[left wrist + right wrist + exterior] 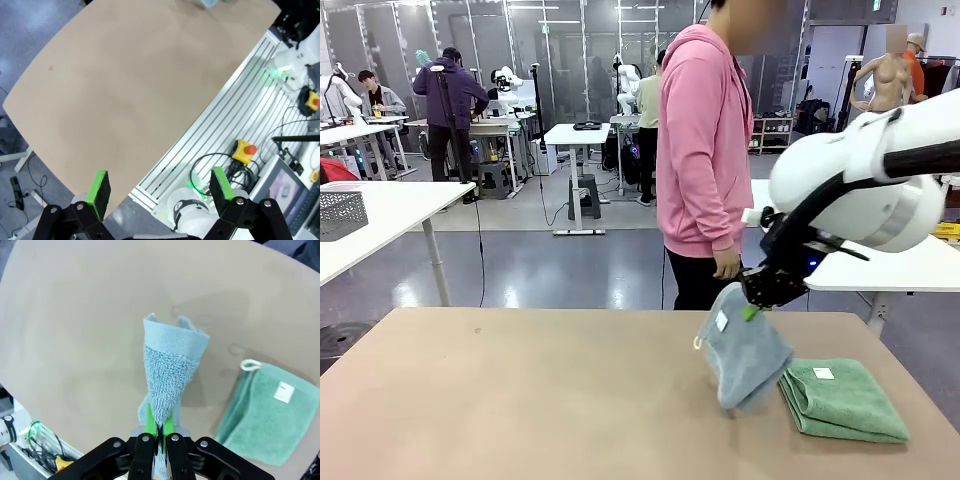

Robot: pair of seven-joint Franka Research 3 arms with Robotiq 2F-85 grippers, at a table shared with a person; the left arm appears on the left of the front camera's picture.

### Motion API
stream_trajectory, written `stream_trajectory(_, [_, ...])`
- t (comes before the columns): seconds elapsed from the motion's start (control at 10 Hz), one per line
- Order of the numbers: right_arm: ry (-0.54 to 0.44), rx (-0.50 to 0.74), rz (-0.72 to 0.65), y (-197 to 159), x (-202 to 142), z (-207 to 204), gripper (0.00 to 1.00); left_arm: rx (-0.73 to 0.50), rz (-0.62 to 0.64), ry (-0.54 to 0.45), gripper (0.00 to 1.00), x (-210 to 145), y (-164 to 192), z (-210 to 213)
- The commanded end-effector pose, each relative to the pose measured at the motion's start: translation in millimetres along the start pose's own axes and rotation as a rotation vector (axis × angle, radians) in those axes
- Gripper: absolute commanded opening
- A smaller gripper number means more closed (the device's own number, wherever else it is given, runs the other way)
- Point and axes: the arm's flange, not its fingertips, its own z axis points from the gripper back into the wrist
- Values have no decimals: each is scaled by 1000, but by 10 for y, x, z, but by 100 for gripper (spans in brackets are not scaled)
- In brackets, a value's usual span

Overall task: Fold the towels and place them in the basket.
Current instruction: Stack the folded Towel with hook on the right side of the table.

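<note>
The right gripper (158, 427) had its fingers pinched tight on one edge of the pale blue-grey towel (745, 350), lifting it so the cloth hung in a loose, drooping cone whose lower end brushed or nearly reached the surface (520, 400); holding it by an edge this way probably let the arm carry the already folded towel over to lay it on the green one. Its nap looked thick and looped, with a small white label near the top in the front view. Just beside it, toward the robot's right, the mint green towel (842, 400) lay already folded into a flat, plump rectangle, white label up and a white corner loop (249, 365) showing. The left gripper (162, 190) hung over the near edge of the bare tan surface with its fingers spread wide, holding nothing. A person in a pink hoodie (705, 150) stood at the far side.
</note>
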Motion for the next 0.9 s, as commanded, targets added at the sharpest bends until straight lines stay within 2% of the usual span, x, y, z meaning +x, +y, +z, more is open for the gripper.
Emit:
stream_trajectory(0.0, [-30,-7,-30,-206,-229,297,5,3,-4,1,100,1,-13,-9])
stream_trajectory(0.6, [-47,-50,-36,-1177,-318,519,5,3,-4,1,100,1,-13,-9])
stream_trajectory(0.8, [7,-116,-34,-1463,-312,314,5,3,-4,1,100,1,-13,-9])
